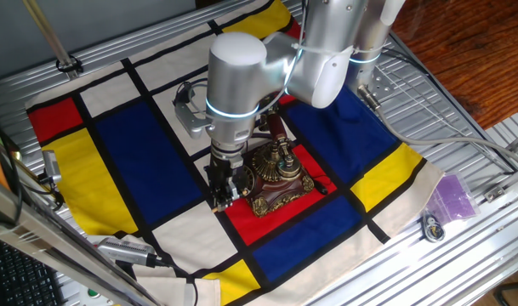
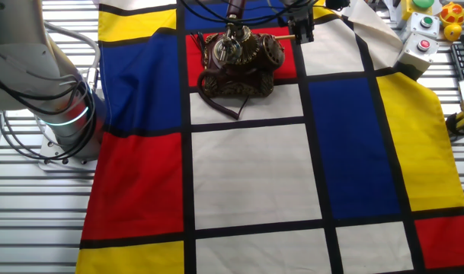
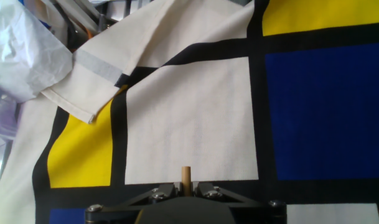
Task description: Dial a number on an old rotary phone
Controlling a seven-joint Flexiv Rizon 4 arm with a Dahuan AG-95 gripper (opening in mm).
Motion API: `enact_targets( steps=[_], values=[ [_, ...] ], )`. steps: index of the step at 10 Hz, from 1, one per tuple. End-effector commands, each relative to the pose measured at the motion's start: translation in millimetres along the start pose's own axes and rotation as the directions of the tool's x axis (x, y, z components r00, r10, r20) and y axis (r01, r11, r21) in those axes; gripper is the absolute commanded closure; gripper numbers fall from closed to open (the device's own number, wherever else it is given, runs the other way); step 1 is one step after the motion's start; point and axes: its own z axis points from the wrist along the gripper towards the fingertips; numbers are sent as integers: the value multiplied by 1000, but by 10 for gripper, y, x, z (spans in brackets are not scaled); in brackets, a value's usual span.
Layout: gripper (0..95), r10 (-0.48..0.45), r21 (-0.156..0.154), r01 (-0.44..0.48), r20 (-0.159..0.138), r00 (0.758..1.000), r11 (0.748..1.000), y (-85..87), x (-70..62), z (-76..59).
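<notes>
Phone [image 1: 278,174]: on the red square of the tabletop cloth [image 1: 139,144]. Gripper [image 1: 223,189]: just beside the phone, jaws closed on a stick [image 3: 185,176]. Step: seat the stick tip in a dial hole, sweep steadily. Dial holes and stick tip contact apparently hidden; hand view misses the phone.

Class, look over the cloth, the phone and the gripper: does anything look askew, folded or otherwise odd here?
Yes. In the hand view a corner of the cloth is folded back on itself, showing its hem. The phone stands upright on its red square, its cord trailing loosely onto the white square. The gripper holds a thin wooden stick.
</notes>
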Motion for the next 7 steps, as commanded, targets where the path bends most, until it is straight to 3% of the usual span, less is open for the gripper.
enact_targets(
  steps=[1,7],
  values=[
    [950,-5,0,5,-1,1000,1000,-14,-6,17],
    [950,-12,-2,12,3,1000,1000,-29,-19,54]
  ],
)
